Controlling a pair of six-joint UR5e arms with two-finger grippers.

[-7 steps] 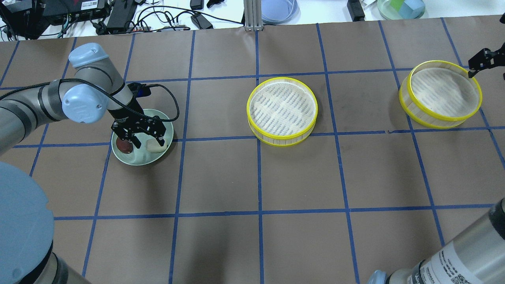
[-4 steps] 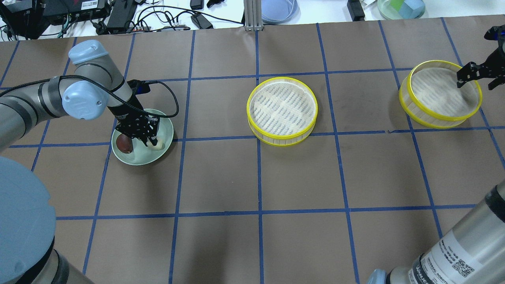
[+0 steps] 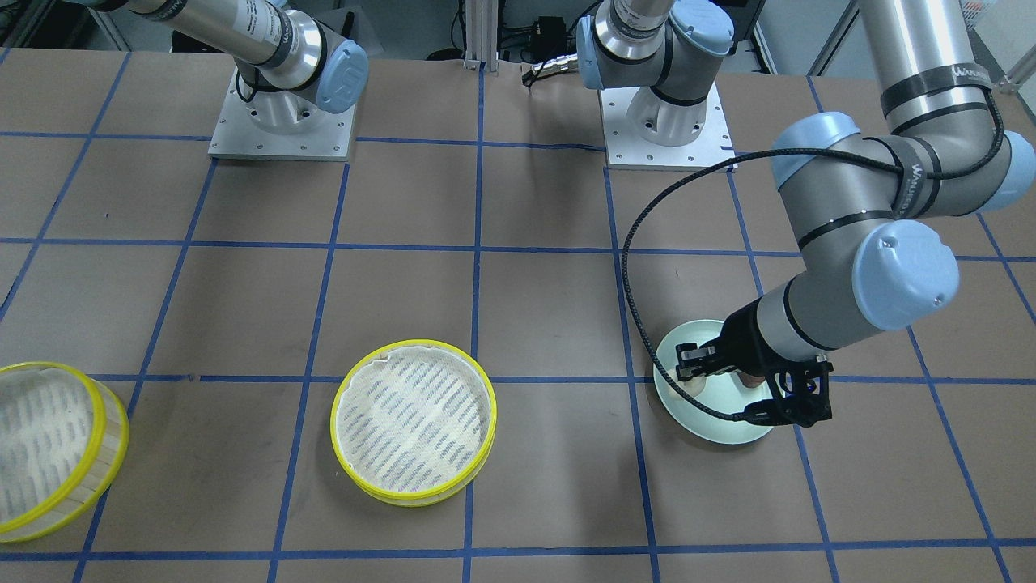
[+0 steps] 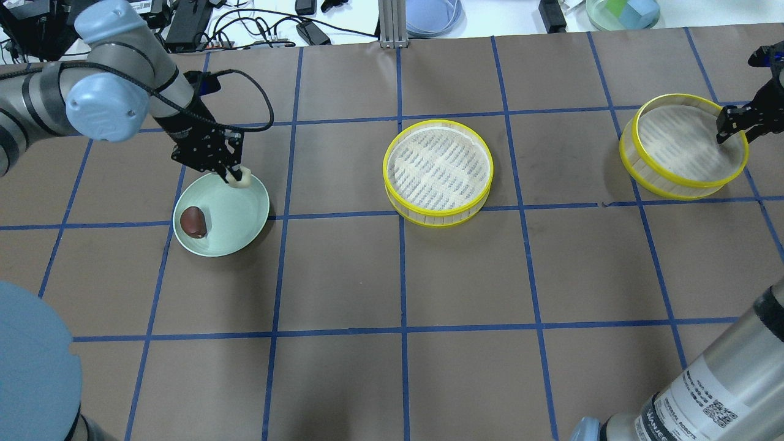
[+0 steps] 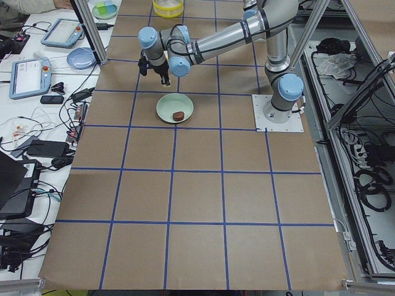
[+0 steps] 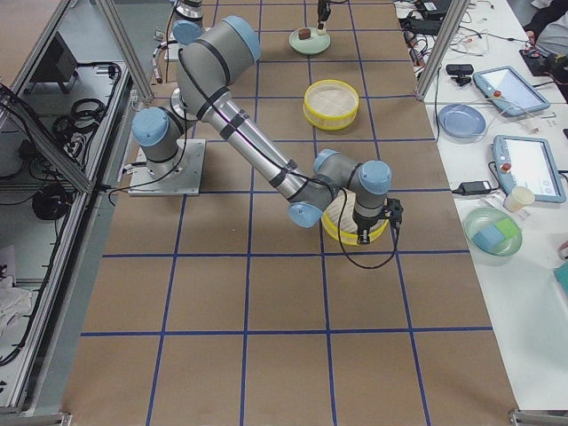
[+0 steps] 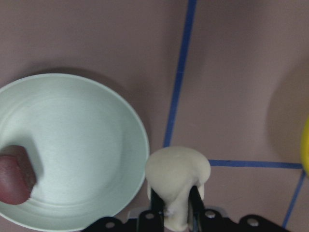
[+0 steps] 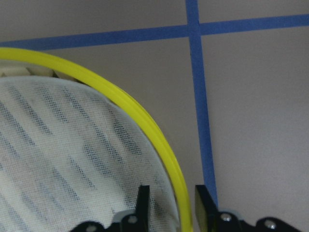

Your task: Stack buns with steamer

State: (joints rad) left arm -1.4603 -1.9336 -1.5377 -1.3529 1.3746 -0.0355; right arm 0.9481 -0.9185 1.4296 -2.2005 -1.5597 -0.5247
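Two steamer tiers are sitting well apart. The middle tier [image 4: 438,173] is lying bare, probably waiting for a bun. The right gripper [image 8: 172,195] is straddling the yellow rim of the end tier [image 4: 683,147], jaws parted and not yet pinching, seemingly readying a lift. One green plate [image 4: 242,229] is keeping one brown bun [image 4: 193,222]. The left gripper [image 7: 174,203] is clamping the one cream bun [image 7: 177,169] just beyond the plate's edge, likely carrying it tierward.

Yellow-rimmed steamer tiers [image 4: 438,215], pale green plate [image 4: 236,214], cream bun [image 4: 239,177], reddish-brown bun [image 4: 194,222].
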